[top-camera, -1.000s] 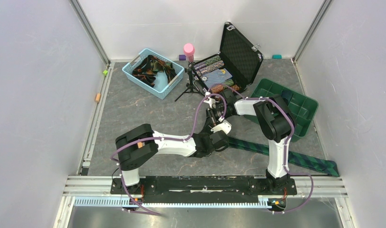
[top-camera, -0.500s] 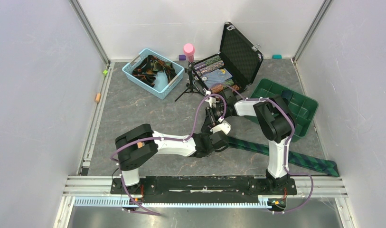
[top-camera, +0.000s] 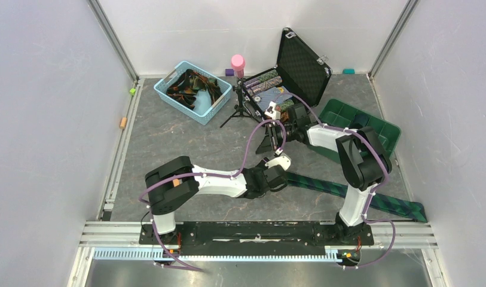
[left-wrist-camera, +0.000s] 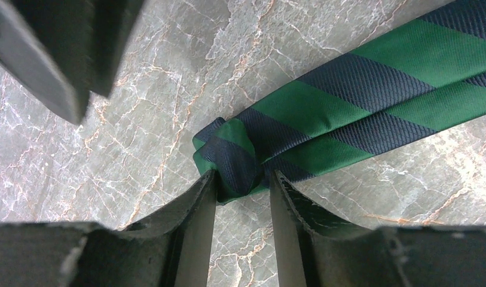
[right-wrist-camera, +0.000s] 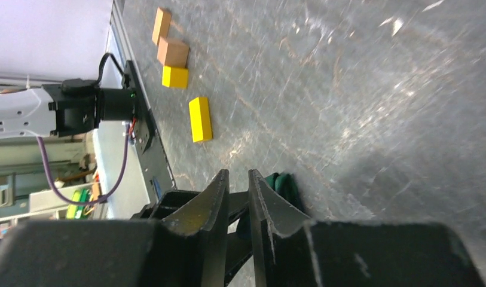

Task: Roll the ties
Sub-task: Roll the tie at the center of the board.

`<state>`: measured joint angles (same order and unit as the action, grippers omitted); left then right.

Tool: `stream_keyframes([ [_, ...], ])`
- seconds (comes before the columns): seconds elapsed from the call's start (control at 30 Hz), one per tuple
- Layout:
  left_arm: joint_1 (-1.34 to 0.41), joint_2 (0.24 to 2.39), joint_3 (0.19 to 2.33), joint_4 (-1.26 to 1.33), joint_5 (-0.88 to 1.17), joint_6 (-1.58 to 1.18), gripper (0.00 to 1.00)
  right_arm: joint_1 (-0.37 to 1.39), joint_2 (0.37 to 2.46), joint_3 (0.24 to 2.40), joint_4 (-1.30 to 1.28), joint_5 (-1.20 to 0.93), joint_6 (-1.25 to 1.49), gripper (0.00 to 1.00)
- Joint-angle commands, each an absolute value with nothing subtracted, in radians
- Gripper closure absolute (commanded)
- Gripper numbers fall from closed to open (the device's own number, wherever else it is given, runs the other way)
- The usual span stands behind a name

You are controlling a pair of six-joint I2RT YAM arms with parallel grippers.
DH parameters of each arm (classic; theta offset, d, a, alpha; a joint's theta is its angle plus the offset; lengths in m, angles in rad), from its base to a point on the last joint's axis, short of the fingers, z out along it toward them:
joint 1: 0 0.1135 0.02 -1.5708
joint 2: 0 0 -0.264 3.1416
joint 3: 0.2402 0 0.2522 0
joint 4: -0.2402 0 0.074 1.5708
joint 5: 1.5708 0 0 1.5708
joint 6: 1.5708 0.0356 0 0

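The left gripper (left-wrist-camera: 243, 176) pinched the rolled end of the tie (left-wrist-camera: 348, 101), whose length lay flat just in front of the tray (top-camera: 381, 139). The right gripper (right-wrist-camera: 237, 176) hung left of the tray, jaws slightly parted and empty.

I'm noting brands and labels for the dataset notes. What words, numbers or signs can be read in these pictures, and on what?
No text can be read in any view.
Blue flat item in the open black case: any print is too small to read.
Green-and-navy striped tie: no label or brand mark shows.
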<state>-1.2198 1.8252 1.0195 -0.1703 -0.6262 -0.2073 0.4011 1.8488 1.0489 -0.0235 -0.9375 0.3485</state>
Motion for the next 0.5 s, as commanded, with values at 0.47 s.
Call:
stream_keyframes([
  [0.47,-1.226,1.842,1.009,-0.183,-0.601,-0.172,0.51,0.457,1.929,0.999,-0.101,-1.013,0.256,0.81],
])
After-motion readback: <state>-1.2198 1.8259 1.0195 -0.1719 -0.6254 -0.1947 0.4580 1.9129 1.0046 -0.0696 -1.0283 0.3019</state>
